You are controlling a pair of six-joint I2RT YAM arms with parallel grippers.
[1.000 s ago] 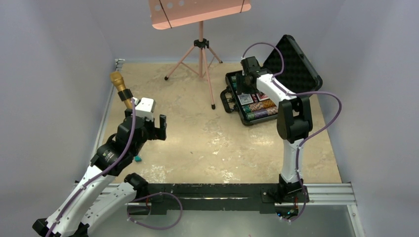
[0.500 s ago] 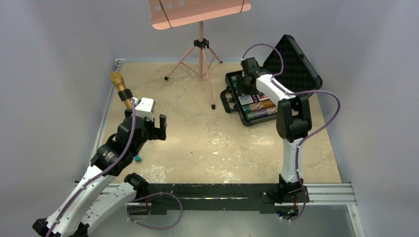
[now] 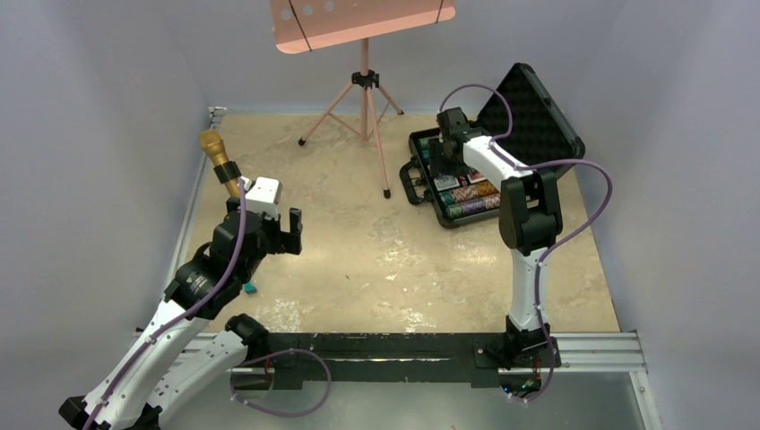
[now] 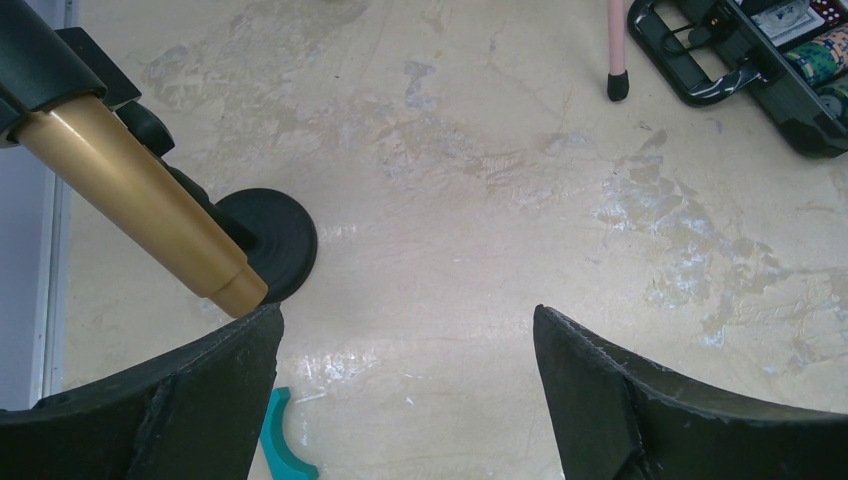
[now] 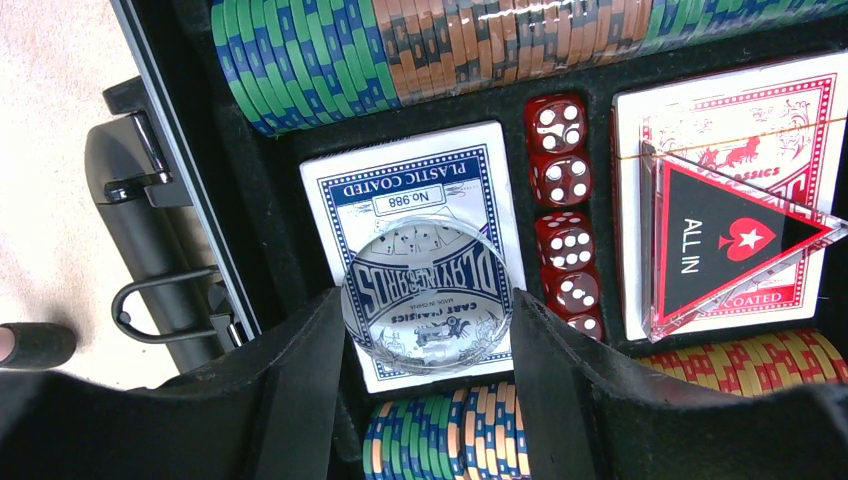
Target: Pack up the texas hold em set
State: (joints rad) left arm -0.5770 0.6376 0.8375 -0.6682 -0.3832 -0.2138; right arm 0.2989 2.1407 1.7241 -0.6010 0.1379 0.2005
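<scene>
We see the black case [image 3: 534, 112] lying open at the far right of the worktop [image 3: 403, 260], its foam-lined lid leaning back. Our right gripper [image 5: 428, 335] hangs over the tray of the case, its jaws drawn in narrow on a clear round disc [image 5: 428, 288] and pinching it at its two side edges. The disc sits directly above the blue card deck [image 5: 400, 185], whose print shows through it. We cannot tell whether the disc touches the deck.

Just beside the blue card deck, a column of red dice [image 5: 562, 215] fills a narrow slot. Past it, the red deck [image 5: 720, 105] lies in its own compartment with the triangular red-black button [image 5: 720, 245], marked ALL IN, resting on top. Rows of striped chips [image 5: 400, 50] run along both long sides of the decks. The handle [image 5: 120, 195] is on the outer wall of the case.

Our left gripper [image 4: 405, 330] hovers over the near left of the worktop, well apart from the case, with its jaws wide and holding nothing. A gold microphone [image 4: 130, 200] stands tilted on a round black base just beside one finger, and a small teal piece [image 4: 285, 445] lies on the worktop below. A pink music stand [image 3: 363, 18] rises at the far edge.
</scene>
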